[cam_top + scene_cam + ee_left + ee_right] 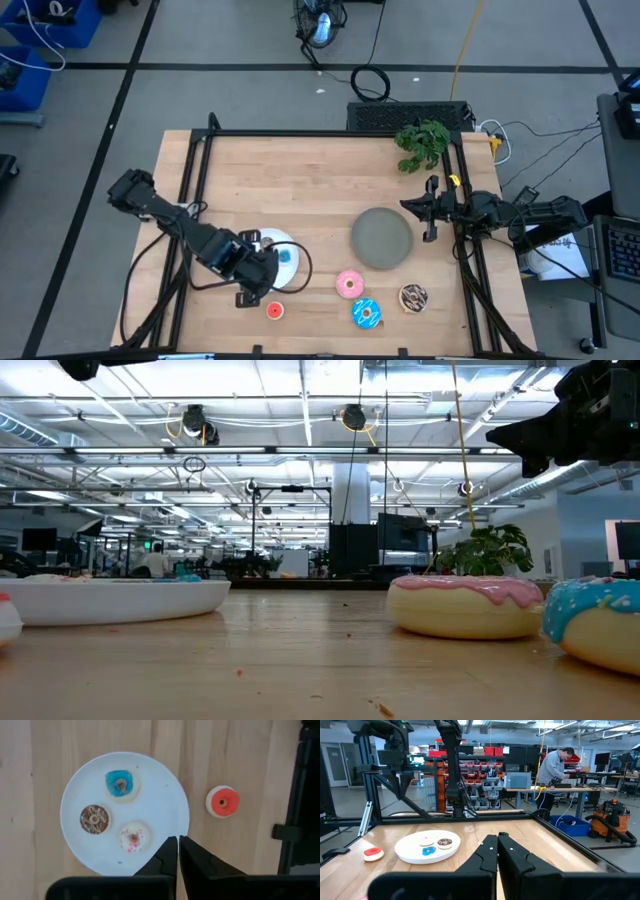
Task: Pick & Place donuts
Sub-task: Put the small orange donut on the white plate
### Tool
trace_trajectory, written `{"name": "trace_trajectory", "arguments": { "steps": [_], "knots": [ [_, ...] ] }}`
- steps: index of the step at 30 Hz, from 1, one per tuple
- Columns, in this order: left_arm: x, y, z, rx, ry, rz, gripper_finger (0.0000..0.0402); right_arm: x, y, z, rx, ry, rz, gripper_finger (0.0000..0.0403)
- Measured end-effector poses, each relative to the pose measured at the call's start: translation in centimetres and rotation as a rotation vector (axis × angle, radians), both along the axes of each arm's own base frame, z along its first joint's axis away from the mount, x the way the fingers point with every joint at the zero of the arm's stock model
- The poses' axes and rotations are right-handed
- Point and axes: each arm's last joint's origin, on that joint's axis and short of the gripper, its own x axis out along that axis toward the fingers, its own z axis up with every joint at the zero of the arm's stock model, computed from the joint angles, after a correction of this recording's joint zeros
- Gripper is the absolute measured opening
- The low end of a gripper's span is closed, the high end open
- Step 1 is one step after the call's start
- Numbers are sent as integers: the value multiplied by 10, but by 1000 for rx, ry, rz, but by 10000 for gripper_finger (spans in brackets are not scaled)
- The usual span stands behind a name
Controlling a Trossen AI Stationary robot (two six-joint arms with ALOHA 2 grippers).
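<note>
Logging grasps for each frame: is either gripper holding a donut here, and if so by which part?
Nothing is held. The left gripper hangs shut and empty above the white plate; the right gripper is shut and empty too, at the table's right edge.

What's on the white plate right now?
Three tiny donuts lie on the white plate: the blue one, the brown one and the white one. The tiny red donut sits beside it on the table. The left gripper, shut, covers the plate's near rim.

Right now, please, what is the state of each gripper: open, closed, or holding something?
Left gripper: closed, holding nothing, above the white plate.
Right gripper: closed, holding nothing, at the table's right edge.
</note>
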Motion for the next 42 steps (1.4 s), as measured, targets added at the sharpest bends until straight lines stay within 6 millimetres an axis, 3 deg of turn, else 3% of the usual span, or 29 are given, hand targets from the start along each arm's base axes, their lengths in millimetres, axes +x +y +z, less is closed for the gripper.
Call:
{"name": "trace_trajectory", "arguments": {
  "steps": [4, 19, 25, 30, 34, 42],
  "knots": [
    [0, -4, 1, 0, -26, -9, 4, 0, 0, 0, 4, 0, 2, 0],
    [2, -4, 1, 52, -85, -23, 16, 0, 0, -1, -1, 6, 2, 0],
    [10, -24, -5, 78, -171, -217, 16, 0, 0, -1, -2, 7, 2, 0],
    [20, -32, -17, 109, -182, -255, 11, 0, 0, -1, -5, 8, 1, 0],
    [26, -37, -33, 134, -139, -276, 56, 0, 0, -1, -1, 8, 2, 0],
    [33, -57, -61, 125, -89, -348, 206, 0, 0, -1, 4, 8, 2, 0]
  ]
}}
